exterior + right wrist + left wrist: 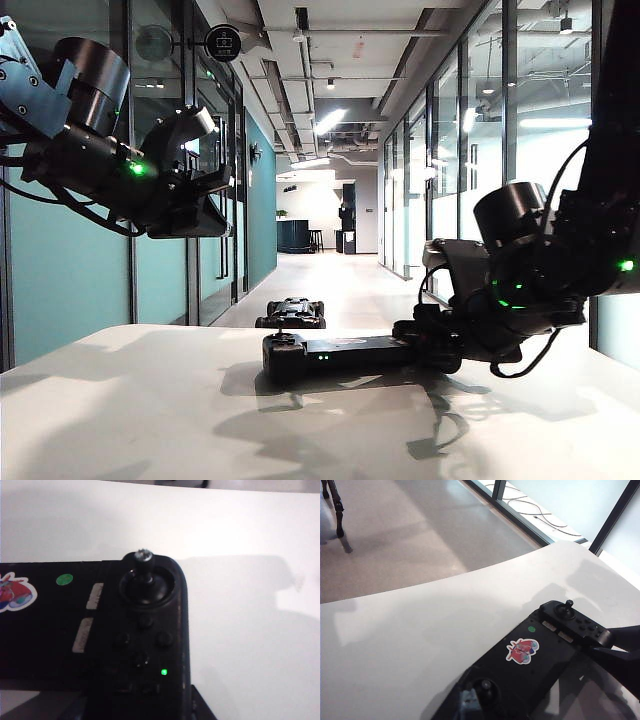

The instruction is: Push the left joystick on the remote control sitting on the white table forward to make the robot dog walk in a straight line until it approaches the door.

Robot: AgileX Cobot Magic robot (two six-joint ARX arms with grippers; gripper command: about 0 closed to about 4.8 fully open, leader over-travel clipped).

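Observation:
The black remote control lies flat on the white table, a red sticker on its face. My right gripper is shut on its right end, one finger against the outer edge, just below the right stick. The left joystick stands free with nothing touching it. My left gripper hangs high over the table's left side, well clear of the remote control. The robot dog sits low on the corridor floor beyond the table. The glass door is in the corridor's left wall.
A long corridor with glass walls on both sides runs away behind the robot dog. The table's curved far edge lies just past the remote. A thin dark leg stands on the floor, with cables by the window.

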